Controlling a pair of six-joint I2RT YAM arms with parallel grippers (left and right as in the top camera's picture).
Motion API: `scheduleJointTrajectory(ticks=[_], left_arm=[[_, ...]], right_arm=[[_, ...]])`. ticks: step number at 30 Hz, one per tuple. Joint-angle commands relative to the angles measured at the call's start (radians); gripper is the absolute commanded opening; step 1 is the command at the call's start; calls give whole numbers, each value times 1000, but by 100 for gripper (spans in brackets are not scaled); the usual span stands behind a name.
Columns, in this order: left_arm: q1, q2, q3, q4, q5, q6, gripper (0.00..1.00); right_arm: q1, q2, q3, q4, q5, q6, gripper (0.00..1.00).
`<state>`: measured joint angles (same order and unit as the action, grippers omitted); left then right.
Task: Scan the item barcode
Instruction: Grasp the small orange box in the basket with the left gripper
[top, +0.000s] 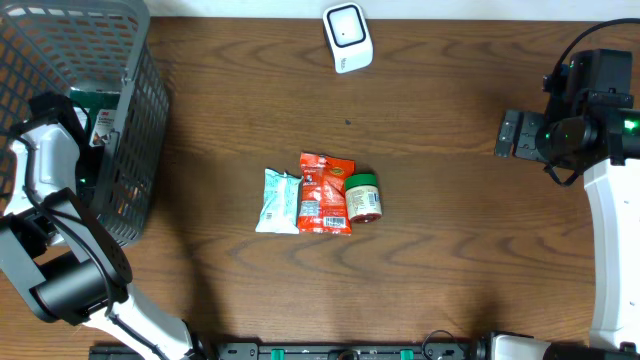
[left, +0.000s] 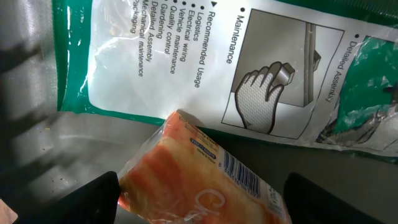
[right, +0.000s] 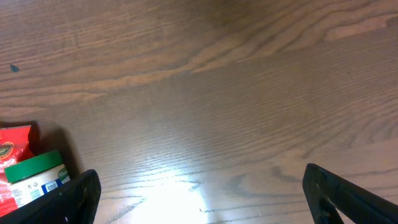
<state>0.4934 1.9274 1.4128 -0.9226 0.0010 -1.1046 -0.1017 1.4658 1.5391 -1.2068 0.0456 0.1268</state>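
Reaching into the gray mesh basket (top: 140, 150), the left gripper (left: 205, 199) straddles a glossy orange packet (left: 193, 174), barcode up, its lower edge cut off; contact is unclear. The right gripper (right: 202, 199) gapes empty above the wood-grain table (right: 217, 93).

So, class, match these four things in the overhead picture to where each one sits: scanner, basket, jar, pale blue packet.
Things:
1. scanner
2. basket
3. jar
4. pale blue packet

Places:
A. far left of the view
B. just right of the red packet
C. top middle of the view
D. just left of the red packet

Pairs: 1-C, 2-A, 3-B, 4-D
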Motion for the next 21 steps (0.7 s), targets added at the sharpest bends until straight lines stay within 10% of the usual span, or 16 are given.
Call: scheduleJointTrajectory(ticks=[1,21], left_arm=[[-1,18,-5,-3,-9,-20,84],[29,-97,11,-51,-9,-15,87]], right_arm=[[-2,-1,10,2,9,15,99],[-2,-1,10,2,9,15,99]])
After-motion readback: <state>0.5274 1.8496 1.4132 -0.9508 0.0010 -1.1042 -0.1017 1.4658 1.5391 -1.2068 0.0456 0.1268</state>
